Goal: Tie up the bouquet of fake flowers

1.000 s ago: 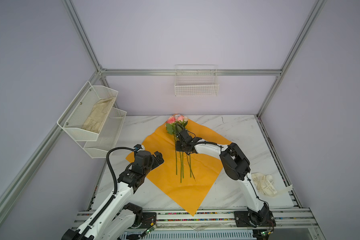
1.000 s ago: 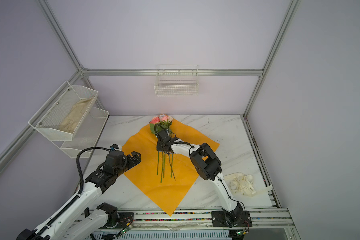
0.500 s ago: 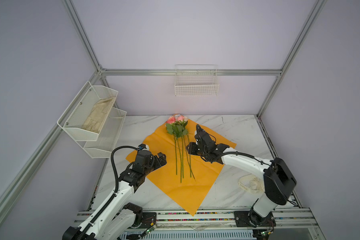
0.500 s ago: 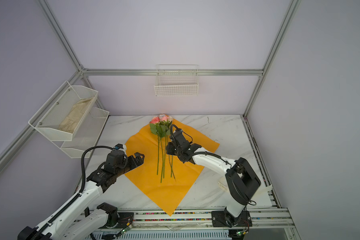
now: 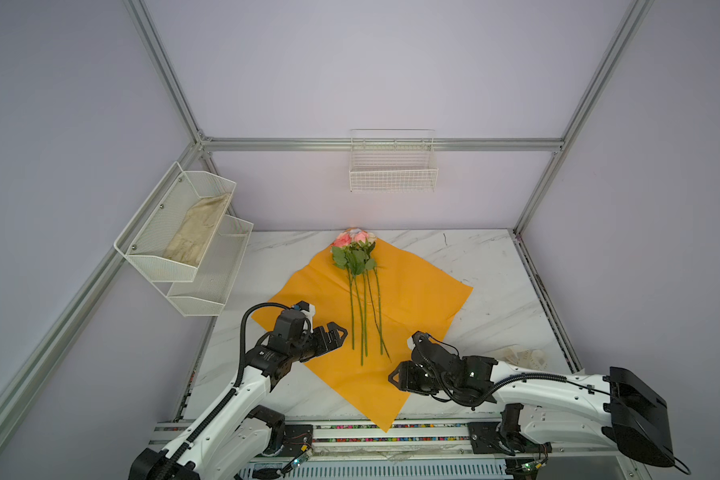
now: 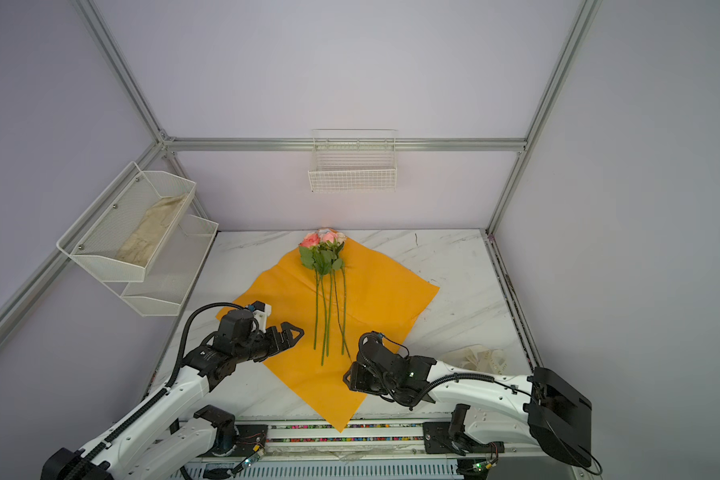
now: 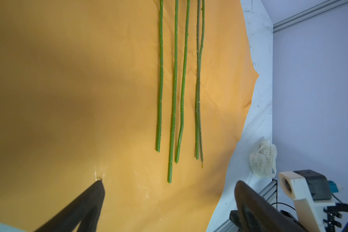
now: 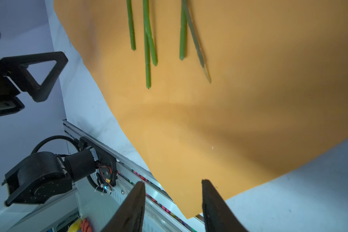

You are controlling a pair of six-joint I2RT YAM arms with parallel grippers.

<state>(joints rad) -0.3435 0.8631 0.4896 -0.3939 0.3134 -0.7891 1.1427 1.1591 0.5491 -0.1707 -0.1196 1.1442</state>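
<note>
The bouquet of fake flowers (image 5: pixel 354 249) (image 6: pixel 323 251) lies loose on a flat orange wrapping paper (image 5: pixel 416 291) (image 6: pixel 383 291), pink and cream heads at the far corner. Its green stems (image 7: pixel 175 80) (image 8: pixel 148 50) run toward the near side. My left gripper (image 5: pixel 341 332) (image 6: pixel 298 332) (image 7: pixel 169 182) hovers open and empty just left of the stem ends. My right gripper (image 5: pixel 393 378) (image 6: pixel 347 378) (image 8: pixel 173 181) stands open and empty over the paper's near right edge, past the stem tips.
A crumpled cream ribbon (image 5: pixel 524 357) (image 7: pixel 262 158) lies on the marble table at the near right. White wire shelves (image 5: pixel 184 249) holding a cloth hang on the left wall. A wire basket (image 5: pixel 393 166) hangs at the back. The front rail (image 5: pixel 391 432) borders the paper's near corner.
My right gripper has left the upper stems, swung back to the near right of the paper and widened its jaws. The left gripper crept slightly toward the stems.
</note>
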